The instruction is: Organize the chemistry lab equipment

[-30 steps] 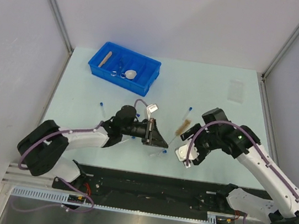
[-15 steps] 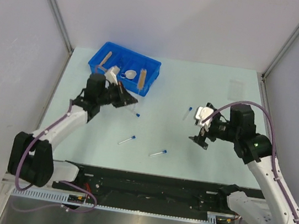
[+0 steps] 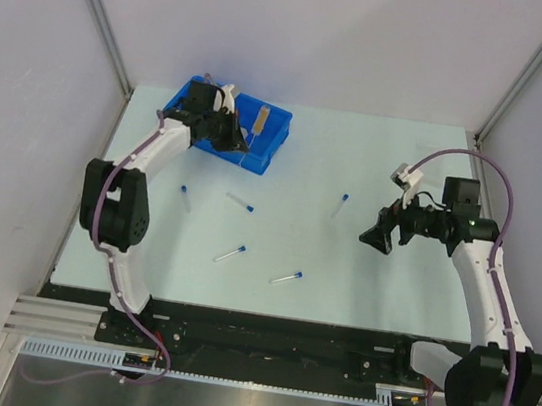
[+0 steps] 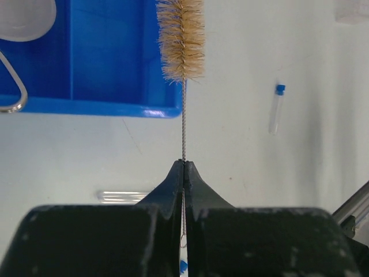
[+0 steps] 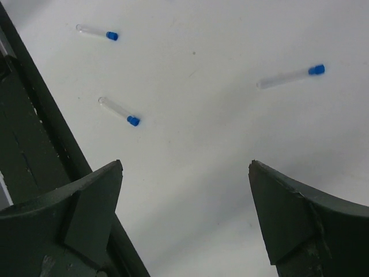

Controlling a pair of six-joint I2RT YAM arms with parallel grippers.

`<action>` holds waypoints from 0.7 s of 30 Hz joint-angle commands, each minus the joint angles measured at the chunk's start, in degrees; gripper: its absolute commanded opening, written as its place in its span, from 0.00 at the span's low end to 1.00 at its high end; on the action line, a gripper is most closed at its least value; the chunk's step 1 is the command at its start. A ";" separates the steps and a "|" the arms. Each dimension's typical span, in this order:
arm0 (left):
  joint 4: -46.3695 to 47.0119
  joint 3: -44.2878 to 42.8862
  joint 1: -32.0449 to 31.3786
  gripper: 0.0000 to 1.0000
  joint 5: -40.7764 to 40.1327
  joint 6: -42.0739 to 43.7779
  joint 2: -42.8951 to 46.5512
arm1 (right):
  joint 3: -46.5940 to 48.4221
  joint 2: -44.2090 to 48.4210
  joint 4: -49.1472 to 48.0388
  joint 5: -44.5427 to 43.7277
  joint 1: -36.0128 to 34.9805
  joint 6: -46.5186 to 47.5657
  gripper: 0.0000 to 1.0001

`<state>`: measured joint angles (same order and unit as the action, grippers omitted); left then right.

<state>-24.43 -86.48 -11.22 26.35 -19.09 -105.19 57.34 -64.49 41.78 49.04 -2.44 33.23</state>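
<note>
Blue bin (image 4: pixel 115 57) holds white dish (image 4: pixel 26 17) and tongs (image 4: pixel 17 95); left hand (image 4: pixel 184 164) clamps the brush (image 4: pixel 181 40), right hand (image 5: pixel 184 167) gapes empty.

Surface findings: plastic, wire, bristle.
We record the bin (image 4: pixel 86 107) as smooth, glossy blue plastic. The brush (image 4: pixel 181 40) has coarse tan bristles on twisted metal wire. The tubes (image 5: pixel 291 76) are clear with blue plastic caps. The table (image 5: pixel 202 127) looks matt, and the right gripper (image 5: pixel 185 173) is matt dark plastic.
</note>
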 commanded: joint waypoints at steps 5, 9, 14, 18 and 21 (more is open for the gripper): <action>-11.52 -14.94 -0.03 0.00 -0.60 5.91 -11.44 | 1.55 -8.53 4.80 12.92 13.93 3.59 0.97; -12.22 -18.10 -0.03 0.00 -0.16 5.64 -14.42 | 0.15 -10.57 5.77 14.07 15.88 5.96 1.00; -13.63 -21.01 -0.55 0.00 0.46 5.73 -16.80 | -3.64 -9.25 2.61 11.79 15.97 5.79 1.00; -14.24 -22.33 -0.82 0.00 0.63 5.56 -18.30 | -4.78 -7.76 -0.29 9.24 16.15 5.26 1.00; -14.77 -23.47 -0.82 0.01 0.11 5.47 -19.09 | -5.31 -7.23 -0.56 8.88 16.41 5.79 1.00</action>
<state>-37.95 -106.24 -11.66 25.67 -15.79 -123.37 52.27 -74.22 43.97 58.57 13.50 38.00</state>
